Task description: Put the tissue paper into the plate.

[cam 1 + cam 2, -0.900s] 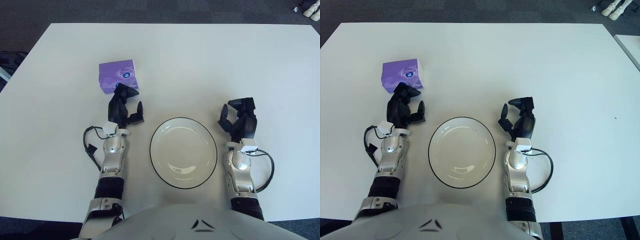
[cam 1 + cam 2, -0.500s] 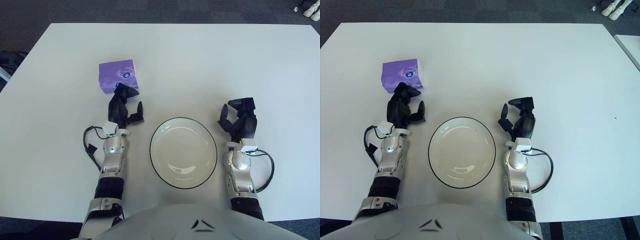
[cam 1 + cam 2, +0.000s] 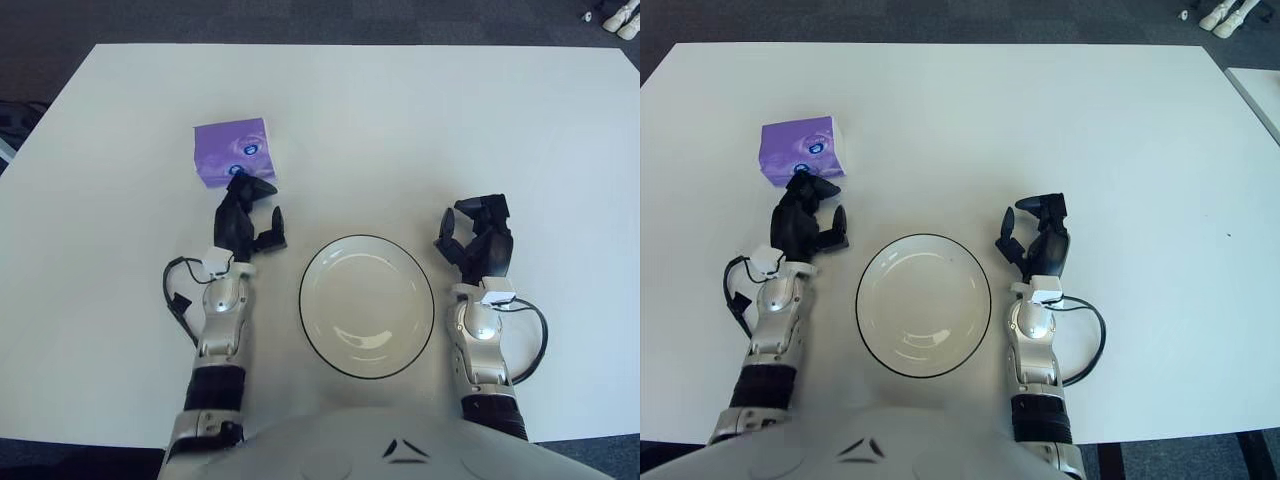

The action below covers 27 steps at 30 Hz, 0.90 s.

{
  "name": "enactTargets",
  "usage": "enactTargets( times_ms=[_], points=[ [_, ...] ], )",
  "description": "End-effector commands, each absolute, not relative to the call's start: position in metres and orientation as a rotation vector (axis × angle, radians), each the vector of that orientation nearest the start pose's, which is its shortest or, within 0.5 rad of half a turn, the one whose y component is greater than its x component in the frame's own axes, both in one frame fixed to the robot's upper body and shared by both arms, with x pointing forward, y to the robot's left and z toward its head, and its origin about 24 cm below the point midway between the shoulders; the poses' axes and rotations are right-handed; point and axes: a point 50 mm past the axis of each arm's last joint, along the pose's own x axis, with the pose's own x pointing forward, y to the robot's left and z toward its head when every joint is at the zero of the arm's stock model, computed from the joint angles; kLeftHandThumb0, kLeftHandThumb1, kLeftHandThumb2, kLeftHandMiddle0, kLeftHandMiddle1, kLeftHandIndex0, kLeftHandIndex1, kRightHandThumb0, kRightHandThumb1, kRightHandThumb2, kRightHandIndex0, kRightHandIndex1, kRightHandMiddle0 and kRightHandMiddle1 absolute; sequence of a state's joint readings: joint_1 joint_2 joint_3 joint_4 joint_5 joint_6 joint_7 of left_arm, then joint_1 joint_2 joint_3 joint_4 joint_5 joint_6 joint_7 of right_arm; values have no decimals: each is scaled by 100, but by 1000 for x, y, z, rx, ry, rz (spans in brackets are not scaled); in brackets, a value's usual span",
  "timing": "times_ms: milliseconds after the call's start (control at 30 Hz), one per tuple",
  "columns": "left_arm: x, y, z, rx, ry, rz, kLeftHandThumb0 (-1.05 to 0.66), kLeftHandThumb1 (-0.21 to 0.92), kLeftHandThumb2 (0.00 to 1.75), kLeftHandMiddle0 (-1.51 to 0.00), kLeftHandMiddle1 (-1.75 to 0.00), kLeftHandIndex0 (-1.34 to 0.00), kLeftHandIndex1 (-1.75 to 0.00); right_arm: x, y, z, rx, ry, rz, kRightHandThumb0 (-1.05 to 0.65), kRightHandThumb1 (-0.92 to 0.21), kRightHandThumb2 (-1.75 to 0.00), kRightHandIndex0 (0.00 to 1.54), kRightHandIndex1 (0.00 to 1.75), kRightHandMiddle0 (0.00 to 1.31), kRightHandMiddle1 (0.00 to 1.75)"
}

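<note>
Since the earlier frames the left hand (image 3: pixel 246 213) and its forearm have stayed in essentially the same place; the plate (image 3: pixel 367 304), the pack and the right hand (image 3: pixel 478 240) have not visibly shifted.

Taking the plate as the landmark: the left hand shows just off its far-left rim, forearm running back toward the robot's body, wrist raised, dark fingers (image 3: pixel 804 190) loosely curved and parted with nothing between them. The uppermost fingertips reach the near edge of the tissue pack; whether they touch it cannot be told. The right hand shows just off the plate's right rim, fingers likewise relaxed, partly bent and empty, its forearm pointing straight back to the torso.

The plate is white with a dark rim and lies on the white table (image 3: pixel 420 120), close to the robot's body; nothing is in it. The tissue pack, a purple packet, lies flat on the table beyond and to the left of the plate, apart from it.
</note>
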<state>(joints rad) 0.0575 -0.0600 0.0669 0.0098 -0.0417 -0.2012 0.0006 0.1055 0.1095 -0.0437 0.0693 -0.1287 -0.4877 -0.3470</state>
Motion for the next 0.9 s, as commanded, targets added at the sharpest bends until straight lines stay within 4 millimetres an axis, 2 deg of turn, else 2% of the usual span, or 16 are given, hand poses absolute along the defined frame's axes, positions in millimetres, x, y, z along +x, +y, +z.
enactTargets(
  times_ms=[0, 500, 867],
  points=[
    [227, 165, 37, -105, -78, 79, -1, 15, 149, -71, -164, -59, -175, 202, -157, 7, -1, -117, -412, -40, -60, -96, 62, 135, 39, 175],
    [231, 177, 86, -112, -387, -27, -1, 7, 158, -76, -167, -63, -175, 202, -157, 6, -2, -114, -427, -40, -61, -96, 63, 135, 39, 175],
    [230, 180, 105, -42, -594, 9, -1, 1, 162, -81, -162, -68, -175, 203, -157, 6, 2, -120, -419, -39, -65, -90, 60, 135, 35, 175]
  ],
)
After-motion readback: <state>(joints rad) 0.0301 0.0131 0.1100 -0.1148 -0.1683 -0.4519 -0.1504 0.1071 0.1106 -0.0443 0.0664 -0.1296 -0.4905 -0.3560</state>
